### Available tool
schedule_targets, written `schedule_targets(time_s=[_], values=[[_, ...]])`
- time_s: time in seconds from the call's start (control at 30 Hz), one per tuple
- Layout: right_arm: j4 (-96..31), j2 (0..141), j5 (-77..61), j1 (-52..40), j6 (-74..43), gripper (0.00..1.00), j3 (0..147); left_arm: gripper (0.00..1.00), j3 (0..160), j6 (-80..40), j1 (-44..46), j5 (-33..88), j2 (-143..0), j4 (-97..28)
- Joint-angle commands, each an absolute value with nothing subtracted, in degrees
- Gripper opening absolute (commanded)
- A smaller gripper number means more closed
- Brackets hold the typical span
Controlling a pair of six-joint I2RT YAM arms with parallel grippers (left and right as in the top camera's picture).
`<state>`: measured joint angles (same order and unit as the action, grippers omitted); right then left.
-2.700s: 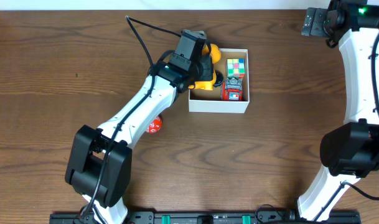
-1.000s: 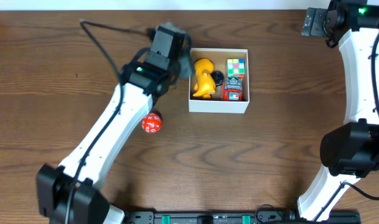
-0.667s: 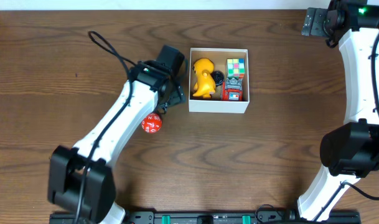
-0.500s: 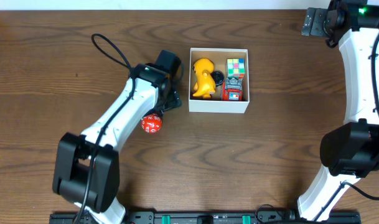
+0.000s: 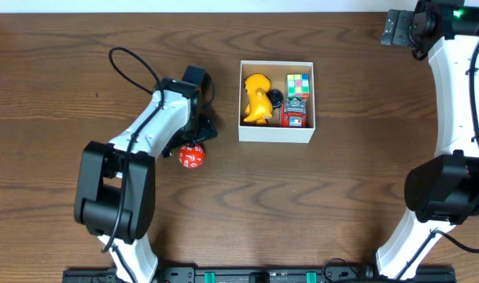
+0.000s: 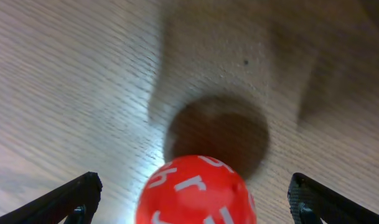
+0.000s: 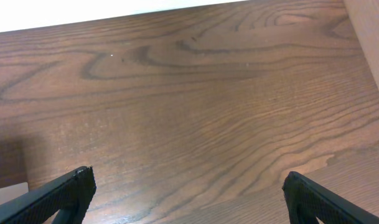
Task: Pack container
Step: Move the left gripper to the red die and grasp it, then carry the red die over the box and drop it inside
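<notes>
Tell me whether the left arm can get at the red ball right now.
Probably yes. The left gripper is open, and in the wrist view the red ball shows between its fingers, lying alone on the table with nothing blocking it.

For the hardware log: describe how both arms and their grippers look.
The left arm and right arm have white tubular links with bulky black joint housings. A thin black cable loops off the left arm; a green light glows on the right one. The left gripper and right gripper have black, tapered fingers.
</notes>
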<state>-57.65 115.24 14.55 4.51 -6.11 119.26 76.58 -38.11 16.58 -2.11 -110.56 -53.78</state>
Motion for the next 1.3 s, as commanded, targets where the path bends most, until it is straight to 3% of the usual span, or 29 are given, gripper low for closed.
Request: schedule_targets(time_s=[0.0,0.1,0.23,0.37,0.5,0.53,0.57,0.93,1.1,1.27], values=[[-57.7,115.4,14.5,5.0,-7.0,0.99,119.2,0.89,76.3,-34.1,16.4,2.9,-112.1,-53.9],[-57.7,115.4,14.5,5.0,-7.0,0.99,119.2,0.79,76.3,-31.4,16.4,6.5,-112.2,-54.3],[-57.7,115.4,14.5,4.9,-7.0,0.99,119.2,0.74,76.3,-31.3,16.3,7.3,-112.2,-55.9],[-57.7,115.4,14.5,4.9,-7.0,0.99,119.2,0.43,76.3,-31.3,16.3,7.3,-112.2,-56.1],[-57.7,115.4,14.5,4.9,-7.0,0.99,119.2,0.27,76.3,-31.3,16.3,7.4,-112.2,-56.8],[-57.7,115.4,14.5,4.9,-7.0,0.99,119.2,0.14,76.3,-31.3,16.3,7.4,-112.2,-56.8],[-57.7,115.4,14.5,4.9,-7.0,0.99,119.2,0.08,76.3,-31.3,16.3,7.3,-112.2,-56.7],[-57.7,115.4,14.5,4.9,-7.0,0.99,119.2,0.05,93.5,-27.6,13.1,7.4,-110.2,-55.9],[-57.7,115.4,14.5,4.9,-7.0,0.99,119.2,0.06,107.3,-21.3,13.2,13.4,-110.1,-49.4],[-57.7,115.4,14.5,4.9,-7.0,0.99,119.2,0.06,110.5,-15.0,15.3,20.0,-110.2,-39.0]])
